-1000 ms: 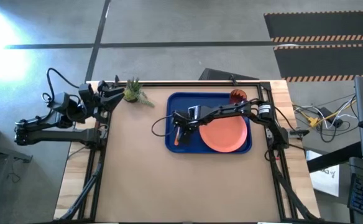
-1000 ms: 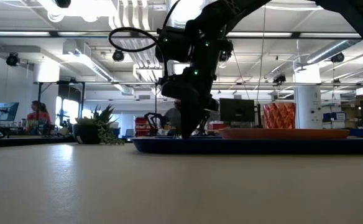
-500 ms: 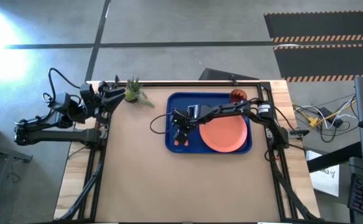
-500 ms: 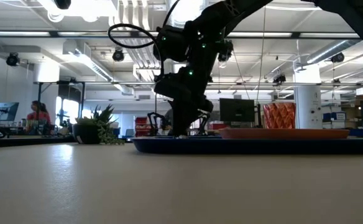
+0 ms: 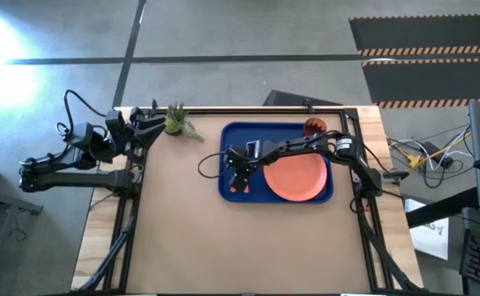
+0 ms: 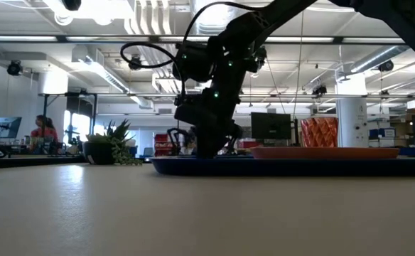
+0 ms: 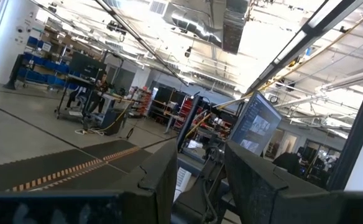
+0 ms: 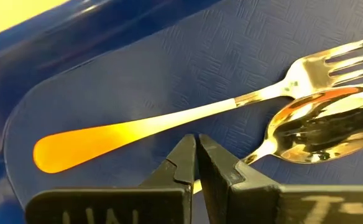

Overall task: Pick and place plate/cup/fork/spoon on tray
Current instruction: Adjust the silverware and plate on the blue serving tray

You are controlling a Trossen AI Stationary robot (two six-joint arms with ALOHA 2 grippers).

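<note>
At the far left corner of the worktop (image 5: 182,230) the left gripper (image 5: 147,125) waits, tucked back near the small potted plant (image 5: 175,120), its fingers (image 7: 163,180) standing partly apart with nothing between them. Moving rightward, the blue tray (image 5: 228,189) lies on the right half, and over its left end the right gripper (image 5: 238,171) hangs low, fingers (image 8: 188,163) pressed together and empty. Just beyond their tips, in the wrist view, the fork (image 8: 169,121) lies flat on the tray floor with the spoon (image 8: 321,124) beside it, bowl touching or overlapping the fork's tines. The spoon's handle runs under the fingers, so whether they rest on it cannot be told. Further right, the plate (image 5: 296,177) fills the tray's right half, and the cup (image 5: 314,127) sits at the far right corner. All four items appear placed, but the step in hand looks like adjusting: press the shut fingers down at the tray's left end to nudge things into place.
</note>
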